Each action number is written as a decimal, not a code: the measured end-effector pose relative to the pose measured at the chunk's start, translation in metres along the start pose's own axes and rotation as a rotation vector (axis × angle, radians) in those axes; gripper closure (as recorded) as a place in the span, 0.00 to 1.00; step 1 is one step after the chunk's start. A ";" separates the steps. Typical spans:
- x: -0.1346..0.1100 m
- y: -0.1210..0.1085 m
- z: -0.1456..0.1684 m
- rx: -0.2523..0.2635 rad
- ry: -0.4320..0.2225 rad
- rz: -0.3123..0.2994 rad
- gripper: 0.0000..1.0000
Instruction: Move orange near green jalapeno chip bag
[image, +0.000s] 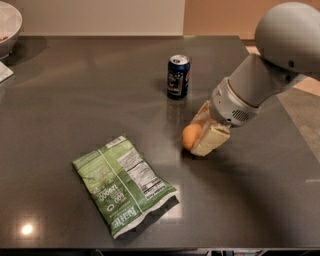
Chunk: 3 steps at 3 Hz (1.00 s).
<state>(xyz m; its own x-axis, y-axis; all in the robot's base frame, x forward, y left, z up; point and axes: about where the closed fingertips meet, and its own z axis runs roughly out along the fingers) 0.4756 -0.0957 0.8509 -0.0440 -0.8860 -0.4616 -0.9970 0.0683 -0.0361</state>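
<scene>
The orange (191, 136) rests on the dark table, right of centre. My gripper (196, 134) reaches down from the right, with one cream finger (211, 140) on the orange's near side and the other behind it, closed against the fruit. The green jalapeno chip bag (124, 184) lies flat at the front of the table, well to the left of the orange and nearer the camera, with its white nutrition panel facing up.
A dark blue soda can (178, 76) stands upright behind the orange. A white bowl (7, 25) sits at the far left corner. The table's front edge (160, 247) runs just below the bag, and its right edge lies beyond my arm.
</scene>
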 end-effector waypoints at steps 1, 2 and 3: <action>-0.016 0.018 0.005 -0.043 -0.023 -0.049 1.00; -0.027 0.035 0.013 -0.081 -0.036 -0.087 1.00; -0.034 0.047 0.020 -0.108 -0.041 -0.111 1.00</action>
<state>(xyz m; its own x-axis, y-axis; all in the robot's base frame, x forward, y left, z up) 0.4312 -0.0533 0.8471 0.0673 -0.8657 -0.4961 -0.9967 -0.0806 0.0055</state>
